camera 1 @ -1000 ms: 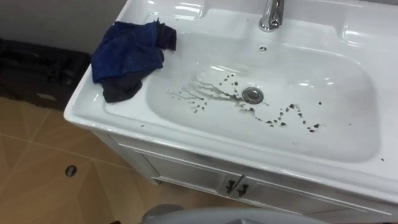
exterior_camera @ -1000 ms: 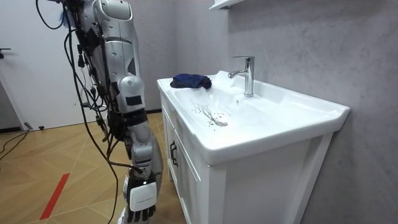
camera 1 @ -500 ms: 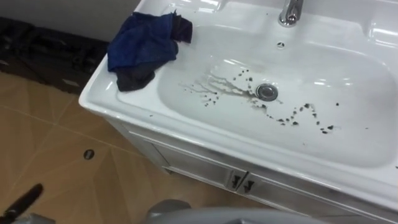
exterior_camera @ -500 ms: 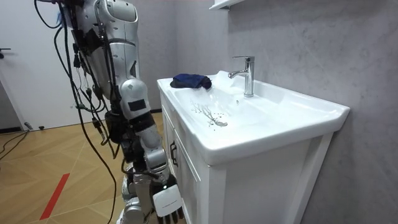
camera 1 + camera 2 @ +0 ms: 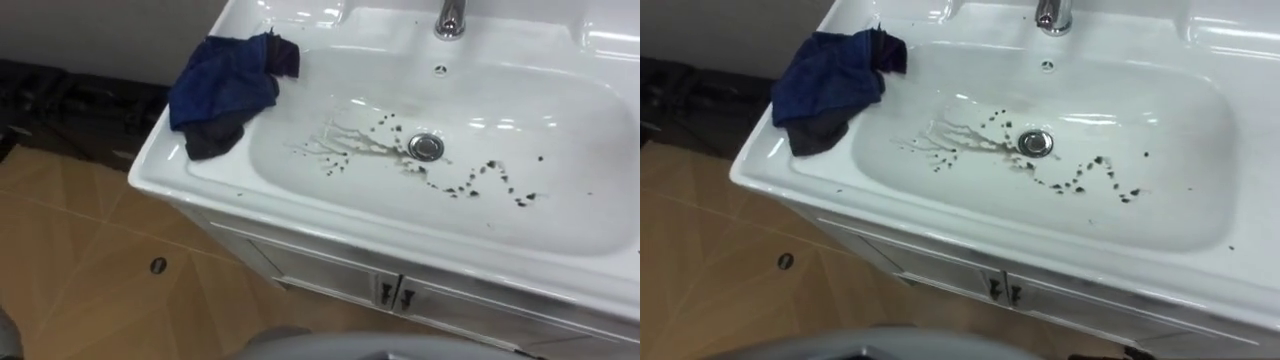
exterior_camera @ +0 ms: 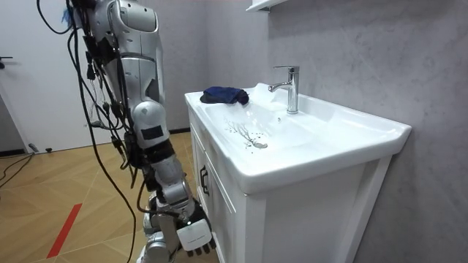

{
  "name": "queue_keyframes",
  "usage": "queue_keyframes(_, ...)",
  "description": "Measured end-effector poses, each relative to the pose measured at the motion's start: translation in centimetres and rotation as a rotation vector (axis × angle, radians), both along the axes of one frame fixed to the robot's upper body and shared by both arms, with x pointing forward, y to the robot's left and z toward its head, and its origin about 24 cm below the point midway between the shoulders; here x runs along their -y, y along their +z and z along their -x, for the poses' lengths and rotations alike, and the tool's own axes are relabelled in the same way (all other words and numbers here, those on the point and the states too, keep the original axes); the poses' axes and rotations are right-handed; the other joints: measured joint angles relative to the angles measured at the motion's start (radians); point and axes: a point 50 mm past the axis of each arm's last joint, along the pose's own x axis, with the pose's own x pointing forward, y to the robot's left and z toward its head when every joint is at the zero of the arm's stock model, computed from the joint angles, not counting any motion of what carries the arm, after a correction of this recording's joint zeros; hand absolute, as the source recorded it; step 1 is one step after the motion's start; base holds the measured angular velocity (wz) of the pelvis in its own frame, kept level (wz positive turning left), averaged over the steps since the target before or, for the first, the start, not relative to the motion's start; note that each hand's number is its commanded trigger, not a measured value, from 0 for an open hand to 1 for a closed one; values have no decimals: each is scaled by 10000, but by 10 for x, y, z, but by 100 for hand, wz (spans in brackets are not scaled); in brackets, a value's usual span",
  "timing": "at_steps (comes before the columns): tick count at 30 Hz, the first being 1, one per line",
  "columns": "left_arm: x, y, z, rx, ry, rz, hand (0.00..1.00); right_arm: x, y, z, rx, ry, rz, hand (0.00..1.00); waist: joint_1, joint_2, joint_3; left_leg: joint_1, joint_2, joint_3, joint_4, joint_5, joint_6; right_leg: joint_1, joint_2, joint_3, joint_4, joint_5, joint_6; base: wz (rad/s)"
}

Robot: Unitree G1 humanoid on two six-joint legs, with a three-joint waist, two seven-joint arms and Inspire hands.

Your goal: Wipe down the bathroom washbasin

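One blue cloth (image 5: pixel 225 90) sits on the basin's (image 5: pixel 570 150) far-left rim, probably parked handy for the dark specks (image 5: pixel 470 188). Right hand (image 6: pixel 191 235) hangs low, fully open.

Silver-grey glossy shell on torso and arm, built from rounded segments. Dark joints sit between the segments, and there is a black rectangular panel on the elbow housing. A thick bunch of black cables loops down off the back and side, with a bit of blue up by the shoulder. Right hand (image 6: pixel 184 235): dark fingers, white tag on its back. In the eye views, a pale grey rounded body edge runs along the bottom.
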Motion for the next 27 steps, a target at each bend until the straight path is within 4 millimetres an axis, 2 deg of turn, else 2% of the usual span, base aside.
queue_keyframes(1,5,10,-6,-96,-297,-701,0,0,0,0,24,47,-32,0,-51,10,23,13,2,49,-32,0,1,-8,8,83,-34,4,-6,-9)
queue_keyframes(4,20,33,-21,-215,-1081,-2302,0,-2,-1,-2,22,133,-246,0,-66,-103,15,136,27,226,-92,3,6,8,3,263,-48,11,-10,-17)
queue_keyframes(10,44,56,-36,-318,-2398,-3968,0,-5,-2,-3,217,-115,-408,0,-437,-182,69,280,29,344,-148,2,9,76,11,399,-173,48,1,-7)
queue_keyframes(13,55,67,-46,-515,-3075,-4817,0,-7,-3,-4,365,-282,-521,0,-613,-113,148,246,72,435,-122,3,10,20,51,520,-211,88,-15,-9)
queue_keyframes(14,59,71,-51,-611,-3212,-5210,0,-7,-3,-8,455,-368,-541,0,-674,-142,202,244,109,474,-140,1,7,-2,89,606,-232,122,-28,-16)
queue_keyframes(15,63,74,-57,-737,-3450,-5530,0,-7,-3,-7,456,-403,-597,0,-711,-114,194,249,144,506,-197,0,4,-13,117,652,-237,149,-40,-19)
queue_keyframes(21,91,69,-75,-1736,-5012,-6454,0,-10,-4,-13,596,-281,-956,0,-1189,-152,172,349,181,729,-283,7,-6,-26,136,867,-235,159,-52,-11)
queue_keyframes(25,110,59,-84,-2638,-5884,-6932,0,-15,-5,-13,672,-301,-1082,0,-1233,-234,112,357,240,1028,-266,8,-5,-152,161,1171,-230,184,-88,-21)
queue_keyframes(27,116,55,-87,-2804,-6316,-6920,0,-18,-6,-13,726,-367,-1165,0,-1404,-308,74,373,251,1040,-263,8,-6,-137,168,1177,-234,193,-95,-7)
